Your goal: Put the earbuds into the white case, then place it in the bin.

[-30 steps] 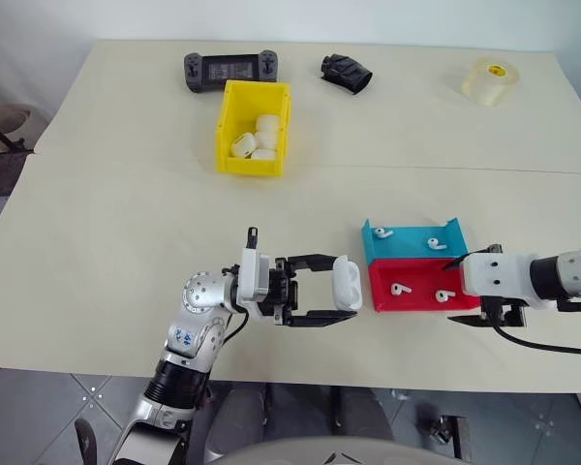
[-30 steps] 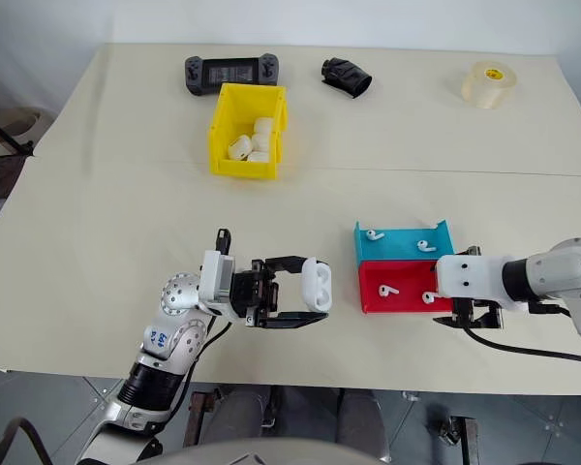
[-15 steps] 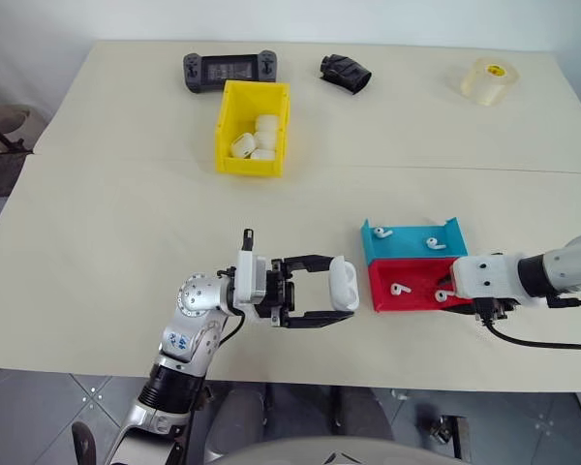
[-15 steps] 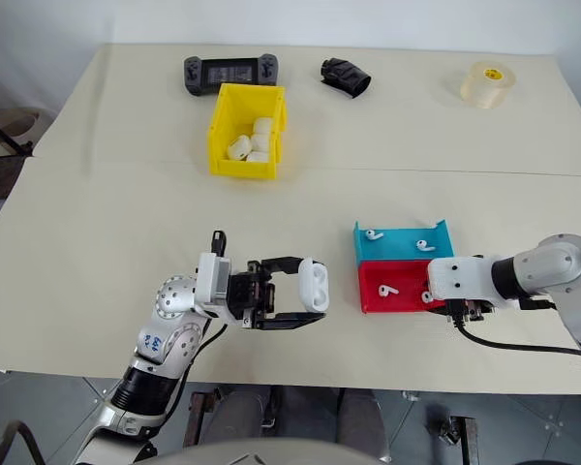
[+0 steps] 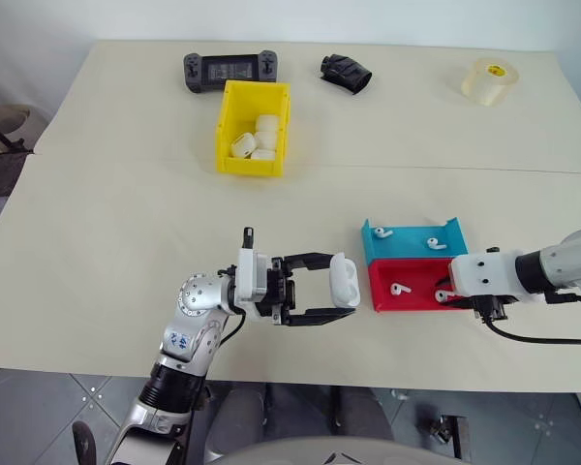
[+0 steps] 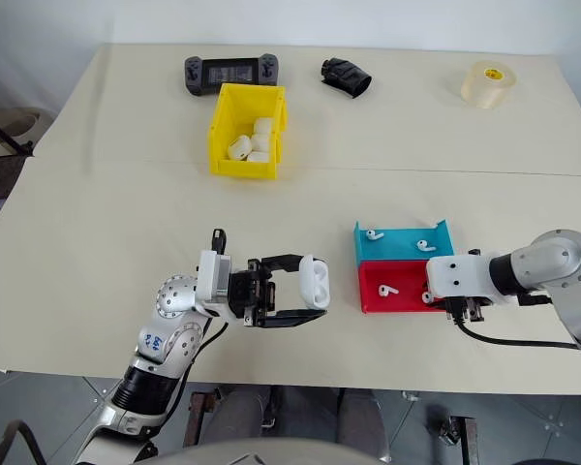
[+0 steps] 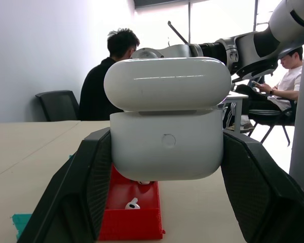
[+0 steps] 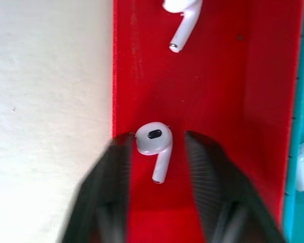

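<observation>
Right gripper (image 8: pixel 154 152) now moving in over red tray (image 5: pixel 412 300), fingers narrowing around earbud (image 8: pixel 155 144) but not yet touching it. Second earbud (image 5: pixel 398 289) lying at 9 o'clock of it in head view. Left gripper (image 5: pixel 331 294) clamping white case (image 5: pixel 344 282) upright, lid apparently ajar, probably presenting it for loading. Blue tray (image 5: pixel 412 232) at 12 o'clock of red; bin (image 5: pixel 254 128) far at 11 o'clock.

- White case (image 5: pixel 345 282): glossy, rounded, lid ajar, held off the desk (image 5: pixel 126 223) between the left tool (image 5: pixel 341 288) fingers.
- Earbuds: two in the red tray (image 5: pixel 412 302), one (image 8: pixel 154 143) lying between the right tool (image 8: pixel 157 167) fingers; two in the blue tray (image 5: pixel 407 254).
- Bin (image 5: pixel 229 131): bright yellow, open-topped, holding white cases, far across the desk.
</observation>
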Motion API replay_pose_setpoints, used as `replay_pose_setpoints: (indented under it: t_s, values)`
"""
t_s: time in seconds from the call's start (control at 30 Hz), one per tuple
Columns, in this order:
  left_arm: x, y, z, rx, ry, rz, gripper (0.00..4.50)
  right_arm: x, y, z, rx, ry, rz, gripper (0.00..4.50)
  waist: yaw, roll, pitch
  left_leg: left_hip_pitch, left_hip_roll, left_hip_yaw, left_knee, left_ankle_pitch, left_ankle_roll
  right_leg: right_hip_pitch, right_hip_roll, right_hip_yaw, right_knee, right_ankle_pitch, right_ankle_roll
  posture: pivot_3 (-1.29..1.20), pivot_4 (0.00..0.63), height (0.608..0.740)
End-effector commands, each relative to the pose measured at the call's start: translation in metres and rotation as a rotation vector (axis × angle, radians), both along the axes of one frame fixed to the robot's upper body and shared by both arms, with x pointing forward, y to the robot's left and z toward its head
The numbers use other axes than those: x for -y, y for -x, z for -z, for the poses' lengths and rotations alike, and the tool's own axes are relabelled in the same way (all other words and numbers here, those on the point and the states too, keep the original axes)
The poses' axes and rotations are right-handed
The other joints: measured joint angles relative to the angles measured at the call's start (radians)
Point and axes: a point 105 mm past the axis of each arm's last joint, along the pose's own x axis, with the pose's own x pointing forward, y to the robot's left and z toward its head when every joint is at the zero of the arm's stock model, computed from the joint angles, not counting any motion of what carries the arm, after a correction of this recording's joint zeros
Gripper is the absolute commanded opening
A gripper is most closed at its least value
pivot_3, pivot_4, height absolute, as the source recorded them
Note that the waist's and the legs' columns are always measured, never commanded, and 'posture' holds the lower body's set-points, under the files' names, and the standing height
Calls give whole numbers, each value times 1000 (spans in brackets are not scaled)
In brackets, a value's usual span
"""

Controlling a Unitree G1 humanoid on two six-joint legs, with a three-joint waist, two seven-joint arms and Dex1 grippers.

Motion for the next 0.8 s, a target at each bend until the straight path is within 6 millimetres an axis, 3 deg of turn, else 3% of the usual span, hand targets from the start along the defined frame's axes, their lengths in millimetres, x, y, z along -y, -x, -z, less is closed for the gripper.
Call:
replay_pose_setpoints:
  t_s: [0.03,0.27,0.43,0.8]
  values:
    - [1,4,-11,46,29,10,2795,-3,-2,-1,10,-8,-3,926,0,0,0,0,0,0,0,0,0,0,0,0,0,0,0,0,150,740]
    - [1,4,-11,45,26,6,2795,-5,-4,0,17,-24,0,926,0,0,0,0,0,0,0,0,0,0,0,0,0,0,0,0,150,740]
    - [-1,3,-9,40,16,6,2795,-10,-5,-19,43,-130,24,926,0,0,0,0,0,0,0,0,0,0,0,0,0,0,0,0,150,740]
    - [-5,-10,-15,-45,73,-4,2795,-73,31,-95,57,-887,-19,926,3,0,0,0,0,-3,0,0,-1,2,0,-3,-2,0,0,0,150,740]
